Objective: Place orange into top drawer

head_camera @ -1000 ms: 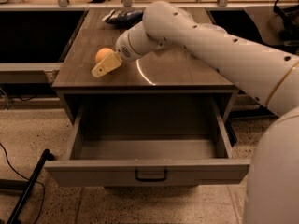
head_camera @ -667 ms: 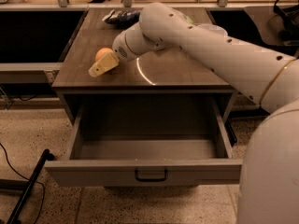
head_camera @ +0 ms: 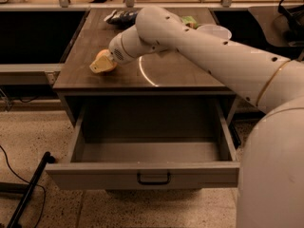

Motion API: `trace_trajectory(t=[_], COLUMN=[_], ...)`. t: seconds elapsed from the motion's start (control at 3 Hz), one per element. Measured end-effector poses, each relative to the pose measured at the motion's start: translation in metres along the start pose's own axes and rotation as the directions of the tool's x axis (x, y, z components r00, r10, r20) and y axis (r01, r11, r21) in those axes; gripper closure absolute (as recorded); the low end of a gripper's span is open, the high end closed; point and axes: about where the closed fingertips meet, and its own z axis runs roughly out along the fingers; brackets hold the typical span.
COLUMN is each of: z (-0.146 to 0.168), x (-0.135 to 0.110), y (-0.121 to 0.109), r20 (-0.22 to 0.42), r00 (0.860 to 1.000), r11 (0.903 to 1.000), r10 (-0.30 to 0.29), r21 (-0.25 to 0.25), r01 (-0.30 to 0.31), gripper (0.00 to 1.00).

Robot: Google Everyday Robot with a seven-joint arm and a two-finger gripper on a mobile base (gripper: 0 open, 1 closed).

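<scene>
A large white robot arm (head_camera: 199, 46) reaches across a dark wooden cabinet top (head_camera: 175, 75), and below it the top drawer (head_camera: 142, 175) stands pulled wide open. The gripper (head_camera: 99, 66) rests near the cabinet top's front edge, toward the left of the view, pressed against the orange (head_camera: 102, 56) just behind it. Whether it has clamped the fruit cannot be told. The drawer's opening lies forward of and below the orange.
</scene>
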Motion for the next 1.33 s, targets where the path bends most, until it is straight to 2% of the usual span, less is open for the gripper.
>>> trace_trajectory(t=[0.33,0.67,1.0,1.33], z=[-0.011,-0.038,-0.086,-0.085], x=[-0.007,-0.007,0.006,0.005], y=[0.013,0.037,0.061,0.062], r20=[0.042,0.107,0.168,0.167], r00=[0.999,0.993,0.983,0.984], r11=[0.9997,0.9971,0.9914,0.9911], r10=[-0.017,-0.041,-0.067,-0.067], r21=[-0.017,-0.059,-0.100,-0.102], r01=[0.018,0.047,0.085,0.085], gripper=[0.63,0.86,1.00,1.00])
